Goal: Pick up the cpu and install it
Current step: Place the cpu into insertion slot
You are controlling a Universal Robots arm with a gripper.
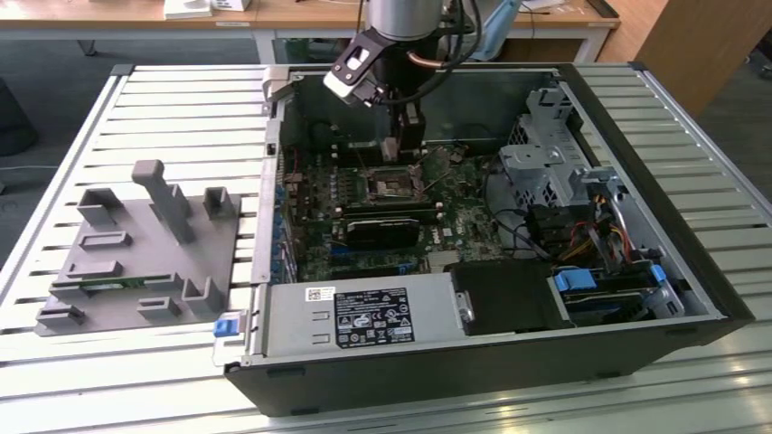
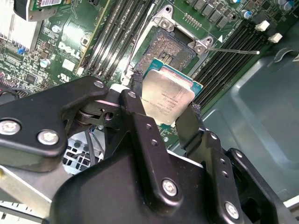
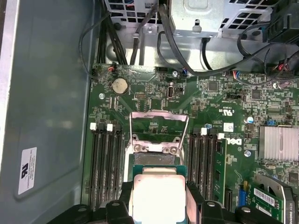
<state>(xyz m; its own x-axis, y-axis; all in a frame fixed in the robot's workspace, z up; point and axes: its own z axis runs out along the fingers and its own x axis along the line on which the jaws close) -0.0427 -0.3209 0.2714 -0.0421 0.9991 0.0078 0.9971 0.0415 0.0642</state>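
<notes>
Holds cpu (image 2: 167,95) by opposite edges in clenched gripper (image 2: 163,109), flat and lid-up, at 12 o'clock of open socket frame (image 1: 393,186) in exterior view, presumably to seat squarely.

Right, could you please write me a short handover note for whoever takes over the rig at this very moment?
Hand: shut on the cpu, gripping it by two opposite edges.
Things: the cpu is held in the air inside the open computer case, close to the CPU socket. The socket's bracket is raised and its contacts are bare.
Done: the cpu is picked up and over the motherboard.
Left: the cpu is not yet seated in the socket, and the bracket is not closed.
</notes>
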